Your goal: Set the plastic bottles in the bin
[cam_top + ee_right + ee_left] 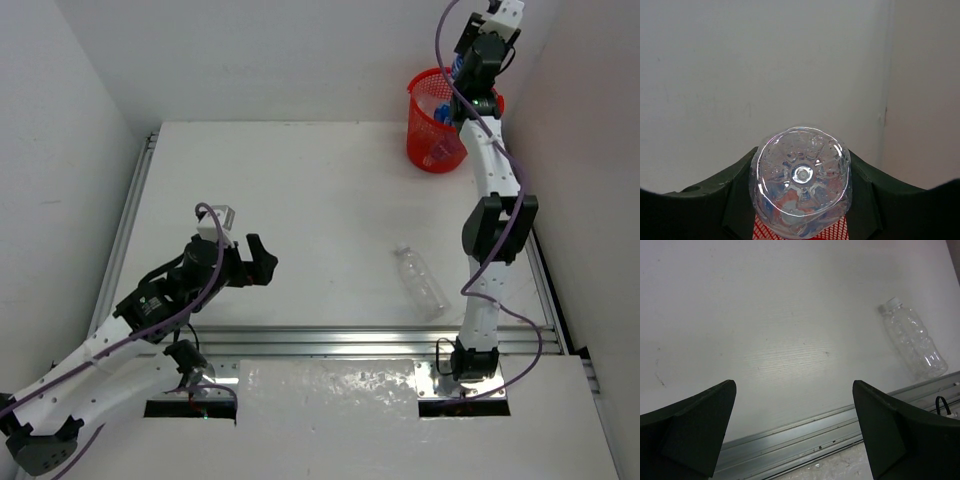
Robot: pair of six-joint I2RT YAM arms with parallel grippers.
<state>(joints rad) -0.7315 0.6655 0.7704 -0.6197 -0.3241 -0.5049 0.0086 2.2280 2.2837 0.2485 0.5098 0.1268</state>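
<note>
White worktop (300, 200), walled: right tool (801, 200) clamped on clear bottle (801, 175), long axis across the fingers, red bin (428, 150) at 1 o'clock just beneath; left tool (794, 405) jaws apart, empty; spare bottle (420, 280) lying at 4 o'clock, nearer right arm.

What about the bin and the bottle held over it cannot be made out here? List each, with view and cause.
Bin contents, top view: the right arm covers part of the opening, so what lies inside cannot be counted.
Held bottle, right wrist view: only its base shows; cap and label lie hidden behind it.
Held bottle, top view: hidden by the arm's wrist.
</note>
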